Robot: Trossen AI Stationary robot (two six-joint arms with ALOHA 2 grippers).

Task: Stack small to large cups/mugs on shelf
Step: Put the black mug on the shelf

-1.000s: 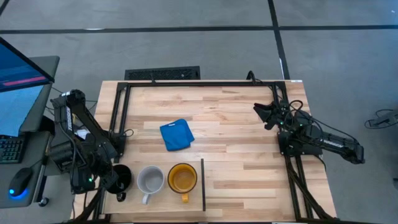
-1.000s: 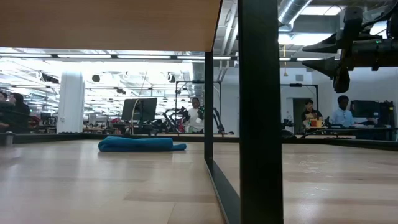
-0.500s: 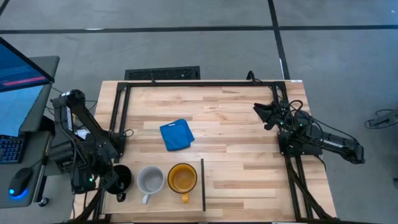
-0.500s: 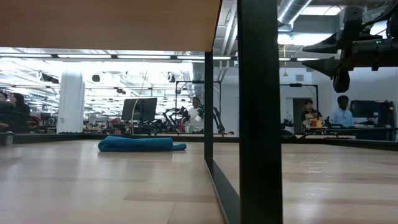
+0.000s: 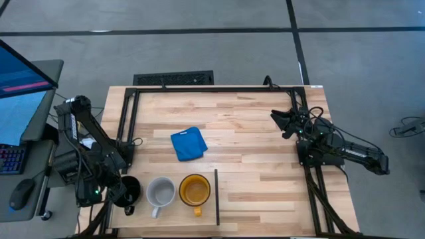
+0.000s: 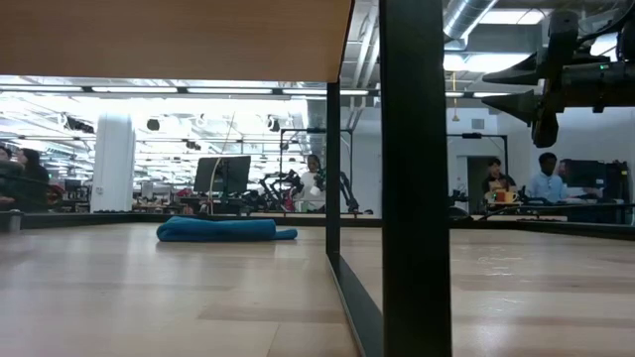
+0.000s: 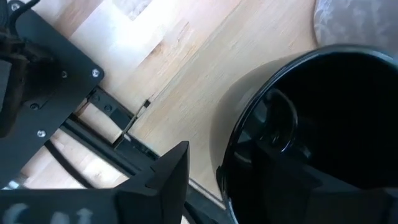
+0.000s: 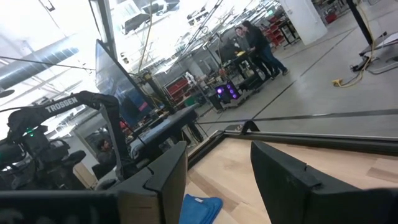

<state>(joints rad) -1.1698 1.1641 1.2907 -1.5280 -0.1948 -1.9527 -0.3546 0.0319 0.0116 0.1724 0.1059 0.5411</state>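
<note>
Glossy black mug [image 5: 131, 189] stands upright at the near-left end of the pale wood shelf panel [image 5: 174, 211], beside the grey-white mug [image 5: 160, 191] and amber mug [image 5: 194, 190]. Directly over it, the left gripper [image 5: 121, 192] hovers clear of its rim, jaws parted. The right gripper [image 5: 282, 122] waits well apart, open.

Around my table I've got grey concrete floor [image 5: 199, 53], crossed by dark seam lines. Off to my left sits a desk with a lit monitor [image 5: 23, 70], a keyboard [image 5: 10, 159] and a mouse [image 5: 21, 194]. Looking level across, it's a big open workshop: bright strip lights [image 6: 149, 89] overhead, a white column [image 6: 112, 159], exposed ducting [image 6: 476, 15] up high. People [image 6: 544, 178] are gathered at a far bench, and another person [image 6: 314, 180] stands among the equipment mid-room.
</note>
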